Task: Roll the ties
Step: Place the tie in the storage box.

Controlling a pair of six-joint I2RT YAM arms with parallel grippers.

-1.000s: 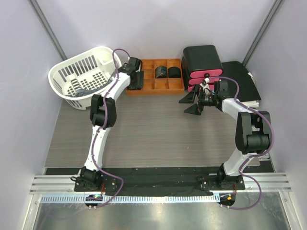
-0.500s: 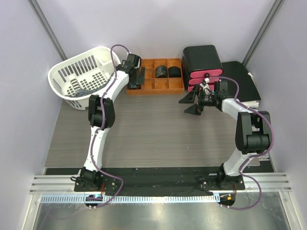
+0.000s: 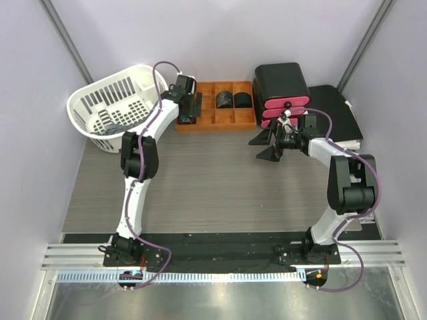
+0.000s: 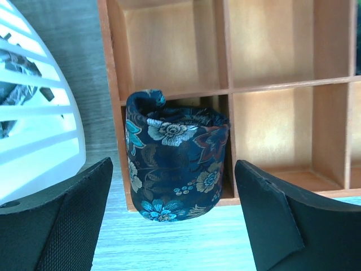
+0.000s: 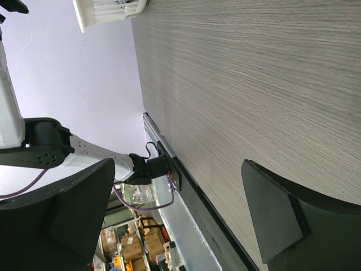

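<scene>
Now, top view: left gripper (image 3: 189, 107) has just opened over the tray's (image 3: 220, 127) left column, beside two more rolled ties (image 3: 225, 100); right gripper (image 3: 275, 143) hangs wide open, empty. Left wrist: the released tie (image 4: 176, 164) sits rolled in a corner compartment, jaws clear either side. Right wrist: bare counter (image 5: 254, 84) and the left arm. Looks like roll three is stowed.

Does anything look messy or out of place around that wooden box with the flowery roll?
Slightly. The rolled tie in the near-left corner compartment of the wooden tray has its fabric end curling up out of the roll at one side, and it seems to bulge over the front wall. Nothing else stands out.
</scene>
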